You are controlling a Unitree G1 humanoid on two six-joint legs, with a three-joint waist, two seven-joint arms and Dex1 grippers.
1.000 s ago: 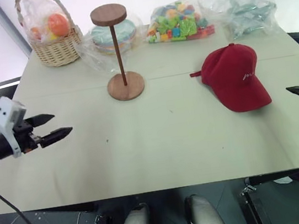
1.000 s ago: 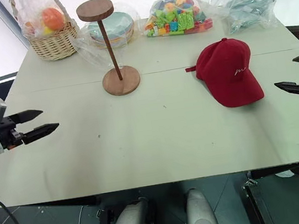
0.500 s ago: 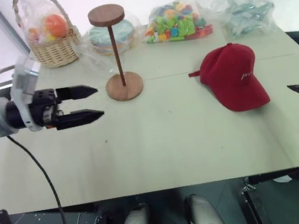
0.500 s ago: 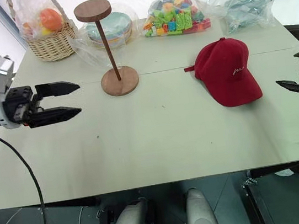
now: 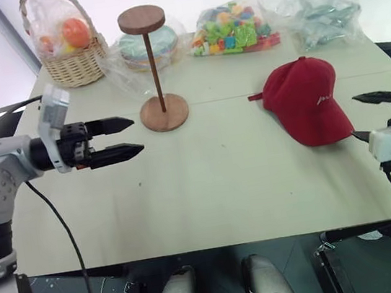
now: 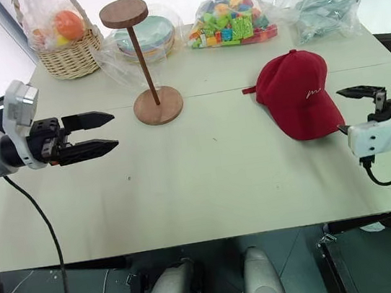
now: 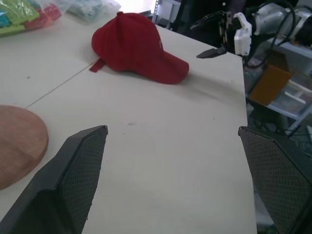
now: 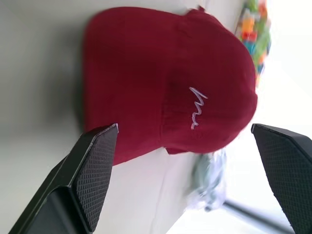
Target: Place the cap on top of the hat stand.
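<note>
The dark red cap (image 5: 306, 102) lies on the table's right half, with its brim towards the front edge. The wooden hat stand (image 5: 153, 65) stands upright at centre-left with its top disc bare. My left gripper (image 5: 134, 135) hovers open just left of the stand's base, pointing right. My right gripper (image 6: 347, 109) is open beside the cap's brim at the right edge of the table, one finger above the other. The right wrist view looks straight at the cap (image 8: 165, 83) between the open fingers. In the left wrist view the cap (image 7: 136, 48) lies far ahead.
Along the back of the table (image 5: 223, 186) stand a wicker basket (image 5: 70, 55) with bagged fruit, a plastic bag of plates (image 5: 159, 46) behind the stand, a bag of colourful bricks (image 5: 233, 28) and a clear bag (image 5: 323, 15).
My left gripper has swung right, towards the stand's base. My right gripper has rolled so that its fingers stand one above the other, and it has come in closer to the cap's brim.
</note>
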